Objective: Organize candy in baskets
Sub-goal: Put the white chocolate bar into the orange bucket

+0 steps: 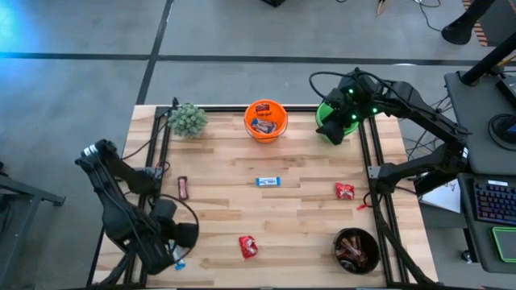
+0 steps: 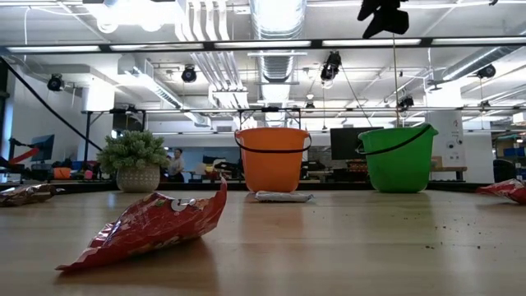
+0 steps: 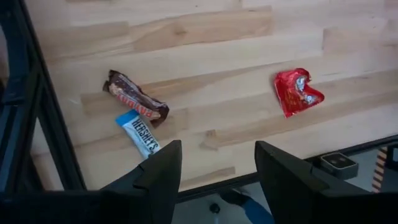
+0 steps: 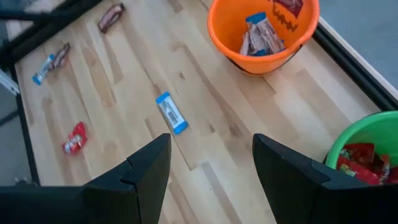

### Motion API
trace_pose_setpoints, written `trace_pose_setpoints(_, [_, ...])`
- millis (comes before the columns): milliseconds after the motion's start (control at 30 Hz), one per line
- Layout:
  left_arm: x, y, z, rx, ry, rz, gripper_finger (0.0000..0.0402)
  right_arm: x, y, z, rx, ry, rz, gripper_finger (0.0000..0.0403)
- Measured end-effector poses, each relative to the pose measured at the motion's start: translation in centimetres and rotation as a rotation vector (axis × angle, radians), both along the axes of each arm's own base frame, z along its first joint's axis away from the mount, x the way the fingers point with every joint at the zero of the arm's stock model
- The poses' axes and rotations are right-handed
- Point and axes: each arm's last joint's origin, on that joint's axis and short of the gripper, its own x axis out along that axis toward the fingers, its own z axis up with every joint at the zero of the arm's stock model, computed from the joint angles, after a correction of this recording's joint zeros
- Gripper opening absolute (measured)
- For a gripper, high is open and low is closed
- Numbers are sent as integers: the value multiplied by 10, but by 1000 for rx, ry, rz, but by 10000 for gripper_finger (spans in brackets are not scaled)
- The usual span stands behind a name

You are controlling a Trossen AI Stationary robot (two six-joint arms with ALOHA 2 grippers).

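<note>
Wooden planks make up the table (image 1: 306,173), which stands on a grey floor. Along its far edge sit a fuzzy plant (image 1: 188,120), an orange pail (image 1: 266,119) holding blue-and-white candies, and a green pail (image 1: 332,121) with red wrappers inside. At the near right corner a black bowl (image 1: 356,250) holds brown candies. Loose on the table lie a blue bar (image 1: 268,182) near the middle, a red packet (image 1: 344,191) to its right, another red packet (image 1: 247,246) near the front edge, and a brown bar (image 1: 183,188) toward the left. The right gripper (image 4: 211,165) hangs above the green pail, its fingers spread and holding nothing. The left gripper (image 3: 217,171) hovers over the near left corner, its fingers apart and empty; just beyond them a brown candy (image 3: 135,102) lies touching a blue-and-white bar (image 3: 140,134). The low view shows the near red packet crumpled and partly raised off the wood.
</note>
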Motion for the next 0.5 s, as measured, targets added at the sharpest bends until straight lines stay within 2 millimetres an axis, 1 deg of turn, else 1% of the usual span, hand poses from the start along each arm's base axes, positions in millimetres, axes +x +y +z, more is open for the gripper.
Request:
trace_pose_setpoints(133, [10,-5,-8,8,8,18,186,-2,1,-2,-14,25,30,216])
trace_pose_setpoints(267, [15,-10,-16,23,38,27,184,-3,1,-2,-22,38,49,216])
trace_pose_setpoints(500, [20,-19,-30,39,110,26,162,-3,1,-2,-29,39,55,216])
